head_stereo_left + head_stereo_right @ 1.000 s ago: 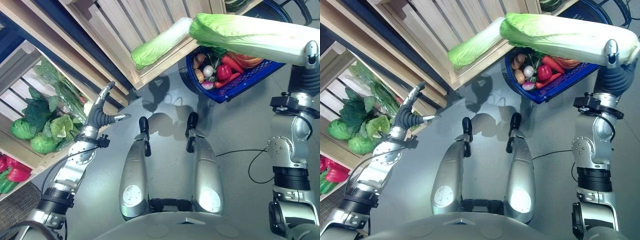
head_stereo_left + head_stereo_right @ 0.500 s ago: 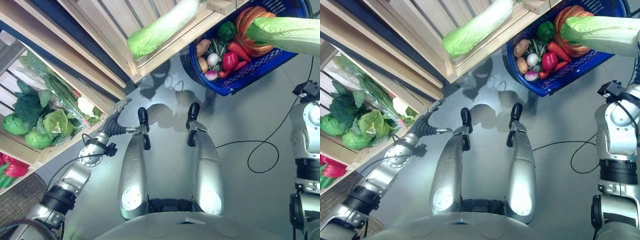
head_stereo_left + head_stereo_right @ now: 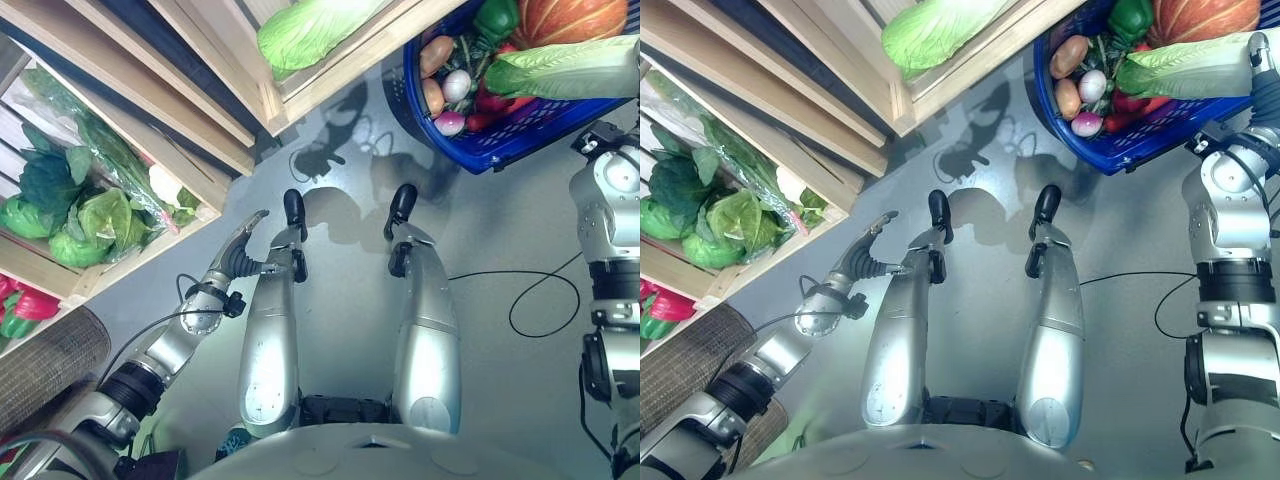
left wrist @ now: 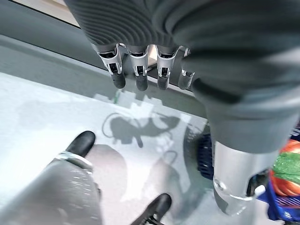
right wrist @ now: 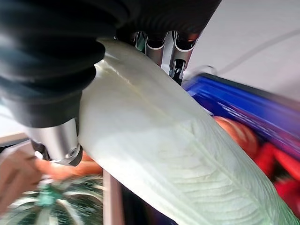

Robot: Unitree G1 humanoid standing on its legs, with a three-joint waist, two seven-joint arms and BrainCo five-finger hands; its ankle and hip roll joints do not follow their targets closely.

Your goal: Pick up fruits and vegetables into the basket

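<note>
Right hand (image 5: 161, 44) grasps the long pale-green napa cabbage (image 3: 1185, 68) over the blue plastic basket (image 3: 1140, 145) (already crowded); lower gently, then release.

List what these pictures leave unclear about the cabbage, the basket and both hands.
- Cabbage: its stem end runs off the left eye view's right edge.
- Basket: the top edge cuts off its far side, and the cabbage covers part of its load.
- Right hand: in its wrist view the fingers curl behind the cabbage, tips hidden.
- Left hand: empty, fingers straight.
</note>
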